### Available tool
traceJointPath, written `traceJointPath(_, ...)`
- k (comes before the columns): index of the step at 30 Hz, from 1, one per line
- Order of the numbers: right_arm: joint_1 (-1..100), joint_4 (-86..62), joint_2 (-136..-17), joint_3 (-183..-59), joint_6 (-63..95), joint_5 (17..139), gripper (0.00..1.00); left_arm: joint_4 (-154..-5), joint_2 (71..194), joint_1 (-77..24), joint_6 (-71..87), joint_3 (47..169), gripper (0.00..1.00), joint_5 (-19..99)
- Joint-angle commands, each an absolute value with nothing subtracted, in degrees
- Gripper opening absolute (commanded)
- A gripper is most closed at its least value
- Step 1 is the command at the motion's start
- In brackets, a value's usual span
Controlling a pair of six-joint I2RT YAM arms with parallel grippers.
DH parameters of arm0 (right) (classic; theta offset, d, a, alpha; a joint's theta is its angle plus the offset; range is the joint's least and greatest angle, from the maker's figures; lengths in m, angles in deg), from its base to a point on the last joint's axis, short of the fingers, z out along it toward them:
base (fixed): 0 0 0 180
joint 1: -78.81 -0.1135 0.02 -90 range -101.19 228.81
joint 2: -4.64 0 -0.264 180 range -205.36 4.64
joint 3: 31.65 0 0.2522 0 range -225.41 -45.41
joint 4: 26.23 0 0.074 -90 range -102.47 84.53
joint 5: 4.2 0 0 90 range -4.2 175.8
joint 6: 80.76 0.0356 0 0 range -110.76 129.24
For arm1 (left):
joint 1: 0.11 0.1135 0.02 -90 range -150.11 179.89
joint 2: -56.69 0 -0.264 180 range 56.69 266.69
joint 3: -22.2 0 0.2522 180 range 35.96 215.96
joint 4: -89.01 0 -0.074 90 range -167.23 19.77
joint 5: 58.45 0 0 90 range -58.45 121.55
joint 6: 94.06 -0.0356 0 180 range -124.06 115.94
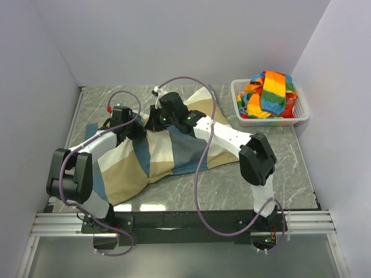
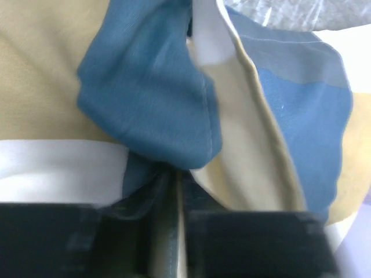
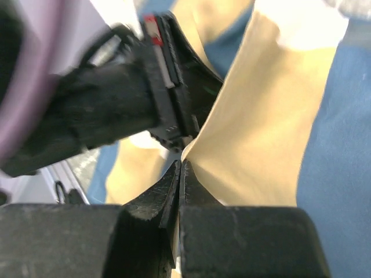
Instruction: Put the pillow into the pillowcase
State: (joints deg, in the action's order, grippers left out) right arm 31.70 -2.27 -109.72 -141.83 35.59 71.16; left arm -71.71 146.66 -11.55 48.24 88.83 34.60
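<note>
1. the pillowcase (image 1: 130, 174) lies spread across the bench (image 1: 290, 168), plump through its middle. the pillow cannot be made out apart from it, so it is probably inside.
2. the left claw (image 2: 175, 179) is grasping a bunched blue fold at the case's far edge, likely its mouth.
3. the right claw (image 3: 180, 165), clenched, pinches a tan edge just beside the left one, seemingly so the pair can tug the opening together.
4. the striped cloth (image 1: 269, 92) sits in its basket (image 1: 301, 119), well apart.
</note>
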Motion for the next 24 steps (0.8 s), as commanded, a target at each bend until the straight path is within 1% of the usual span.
traceJointPath(1, 31.35, -6.41, -105.66, -143.14, 36.05, 72.61, 0.0, -70.38, 141.52, -10.4, 47.11, 89.58, 0.28, 38.15)
traceJointPath(2, 31.27, -6.14, -106.09, -143.58, 35.88, 72.61, 0.0, -68.55, 139.33, -10.04, 46.57, 89.93, 0.37, 37.88)
traceJointPath(3, 31.35, -5.97, -106.27, -144.36, 35.88, 72.7, 0.0, -67.4, 138.26, -9.6, 46.13, 90.02, 0.42, 37.71)
traceJointPath(5, 31.35, -5.61, -106.71, -145.16, 35.7, 72.7, 0.0, -64.33, 135.72, -8.29, 44.82, 90.54, 0.47, 37.7)
traceJointPath(8, 31.27, -4.47, -107.59, -147.44, 35.0, 72.79, 0.0, -60.72, 133.08, -6.7, 43.23, 91.16, 0.51, 36.57)
traceJointPath(10, 31.35, -3.69, -108.12, -149.02, 34.82, 72.79, 0.0, -58.43, 131.4, -5.13, 42.79, 90.72, 0.51, 36.3)
traceJointPath(14, 31.18, -3.15, -108.91, -150.96, 34.64, 72.44, 0.0, -56.22, 126.48, -1.96, 43.23, 89.06, 0.43, 33.76)
traceJointPath(16, 31.09, -2.89, -109.43, -151.49, 34.73, 72.44, 0.0, -57.36, 125.25, -0.29, 44.19, 88.26, 0.44, 32.78)
traceJointPath(18, 30.74, -2.36, -109.79, -152.37, 34.47, 72.17, 0.0, -59.73, 125.94, 1.82, 44.81, 88.52, 0.42, 34.27)
traceJointPath(19, 30.56, -2.36, -109.62, -152.46, 34.3, 72.26, 0.0, -60.09, 128.38, 2.43, 44.9, 90.18, 0.4, 34.28)
traceJointPath(20, 30.39, -2.27, -109.53, -152.46, 34.03, 72.35, 0.0, -60.26, 130.06, 2.61, 44.9, 91.32, 0.31, 33.84)
traceJointPath(22, 29.51, -1.92, -108.83, -152.37, 33.77, 73.4, 0.0, -60.79, 135.66, 2.53, 44.72, 94.57, 0.19, 36.02)
traceJointPath(23, 29.25, -1.75, -108.65, -152.46, 33.24, 73.84, 0.0, -61.14, 137.44, 2.53, 44.72, 95.28, 0.1, 37.34)
traceJointPath(24, 29.07, -1.05, -108.65, -152.81, 32.98, 74.19, 0.0, -62.1, 138.85, 2.53, 45.16, 95.64, 0.07, 39.96)
